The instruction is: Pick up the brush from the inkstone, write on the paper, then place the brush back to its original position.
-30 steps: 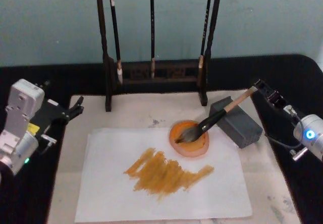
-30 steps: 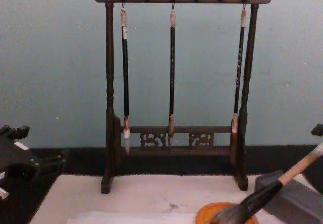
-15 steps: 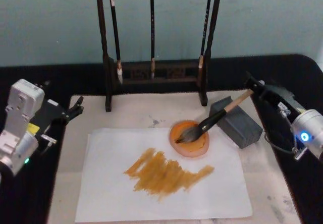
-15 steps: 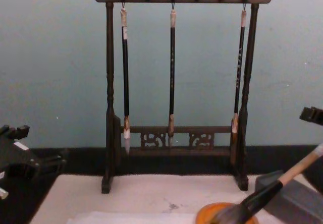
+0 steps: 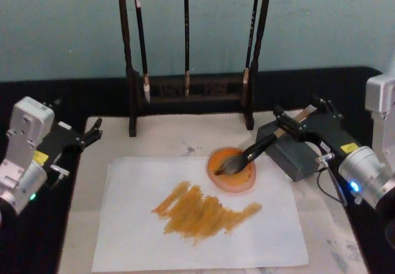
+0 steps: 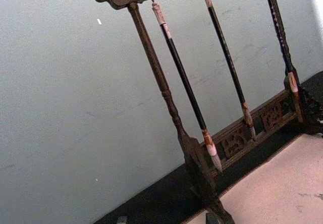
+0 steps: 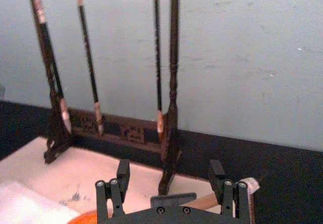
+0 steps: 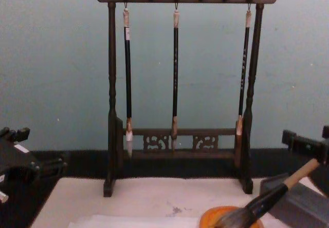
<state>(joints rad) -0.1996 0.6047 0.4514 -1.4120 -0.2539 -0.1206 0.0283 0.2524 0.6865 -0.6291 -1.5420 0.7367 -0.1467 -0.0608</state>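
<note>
Behind one brush [image 5: 250,155], three thin brushes [image 5: 186,36] hang.

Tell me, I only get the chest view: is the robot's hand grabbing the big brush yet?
Observer: Not yet. The right wrist view shows the right gripper with its jaws open, both to the left of the top end of the brush.
Operator: Is there any writing on the paper?
Observer: Yes. The head view shows orange-brown strokes across the middle of the paper.
Operator: Where's the other arm?
Observer: The head view shows the left gripper parked to the left of the paper, apart from it and far from the brush.
</note>
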